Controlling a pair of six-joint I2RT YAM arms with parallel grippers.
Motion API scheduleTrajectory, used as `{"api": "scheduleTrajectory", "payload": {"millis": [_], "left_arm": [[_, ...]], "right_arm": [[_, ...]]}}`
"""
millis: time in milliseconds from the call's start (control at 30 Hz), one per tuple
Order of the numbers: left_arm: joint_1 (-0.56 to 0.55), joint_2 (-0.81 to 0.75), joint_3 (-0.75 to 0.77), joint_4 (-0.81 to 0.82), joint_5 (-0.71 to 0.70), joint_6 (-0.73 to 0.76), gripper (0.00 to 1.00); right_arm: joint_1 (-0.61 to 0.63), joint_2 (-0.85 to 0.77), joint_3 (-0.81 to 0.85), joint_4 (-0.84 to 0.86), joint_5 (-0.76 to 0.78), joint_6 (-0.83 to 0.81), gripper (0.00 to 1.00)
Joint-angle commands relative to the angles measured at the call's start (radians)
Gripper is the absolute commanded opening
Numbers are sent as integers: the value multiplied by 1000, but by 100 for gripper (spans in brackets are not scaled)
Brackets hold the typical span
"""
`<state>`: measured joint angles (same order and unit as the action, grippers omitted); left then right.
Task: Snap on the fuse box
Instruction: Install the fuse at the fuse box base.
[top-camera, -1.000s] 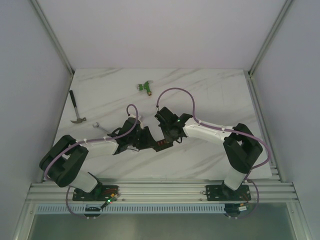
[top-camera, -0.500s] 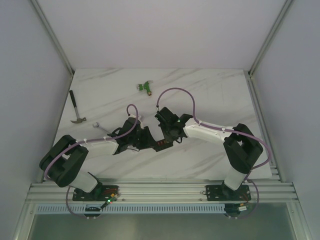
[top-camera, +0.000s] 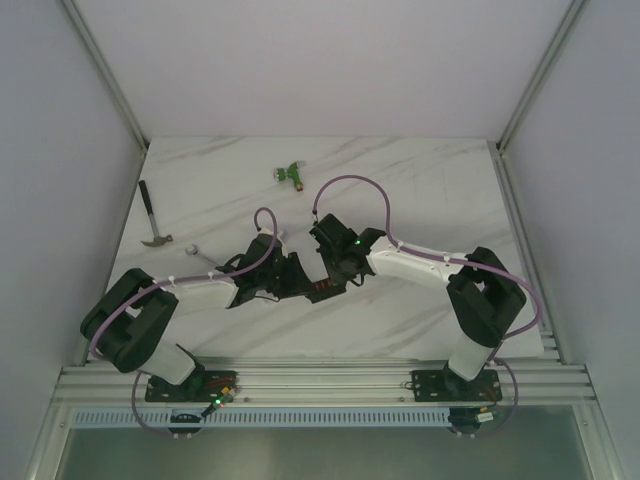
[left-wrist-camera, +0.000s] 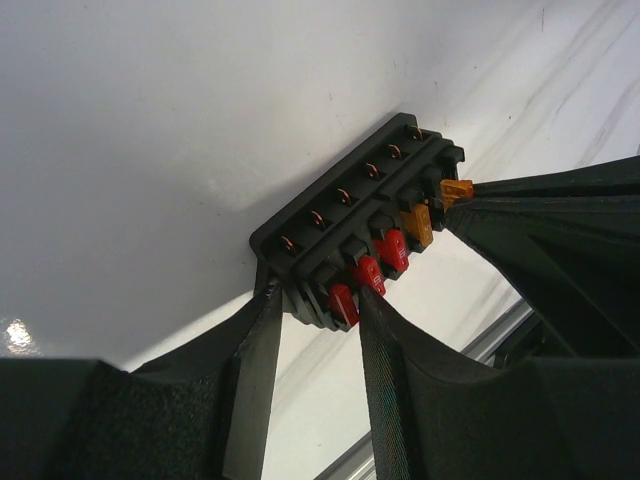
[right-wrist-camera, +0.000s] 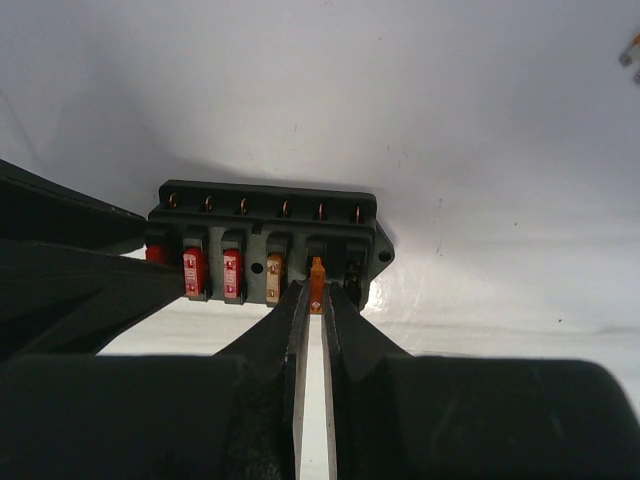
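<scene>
The black fuse box (top-camera: 321, 291) lies mid-table between my two grippers. In the left wrist view the fuse box (left-wrist-camera: 340, 215) shows red and orange fuses along its top, and my left gripper (left-wrist-camera: 318, 295) is shut on its near end. My right gripper (right-wrist-camera: 317, 298) is shut on a small orange fuse (right-wrist-camera: 317, 285), whose tip sits at an open slot near the right end of the fuse box (right-wrist-camera: 260, 225), beside one last slot. That fuse also shows in the left wrist view (left-wrist-camera: 456, 188). In the top view the left gripper (top-camera: 300, 283) and the right gripper (top-camera: 336, 282) meet over the box.
A hammer (top-camera: 153, 226) lies at the left edge of the table. A green T-shaped connector (top-camera: 291, 174) lies at the back centre. A small silvery piece (top-camera: 193, 250) lies near the left arm.
</scene>
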<state>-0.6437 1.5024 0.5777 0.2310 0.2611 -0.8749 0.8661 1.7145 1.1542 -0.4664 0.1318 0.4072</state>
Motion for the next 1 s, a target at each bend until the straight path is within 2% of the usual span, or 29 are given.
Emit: {"api": "scheduleTrajectory", "payload": {"millis": [0,967], "left_arm": [[-3,16,17,-30,-1,2,45],[-5,14,17,-33,0,0,44]], "right_arm": [[6,-16,-9,13,20,-1,0],[7,46,-41,4,1,14,0]]}}
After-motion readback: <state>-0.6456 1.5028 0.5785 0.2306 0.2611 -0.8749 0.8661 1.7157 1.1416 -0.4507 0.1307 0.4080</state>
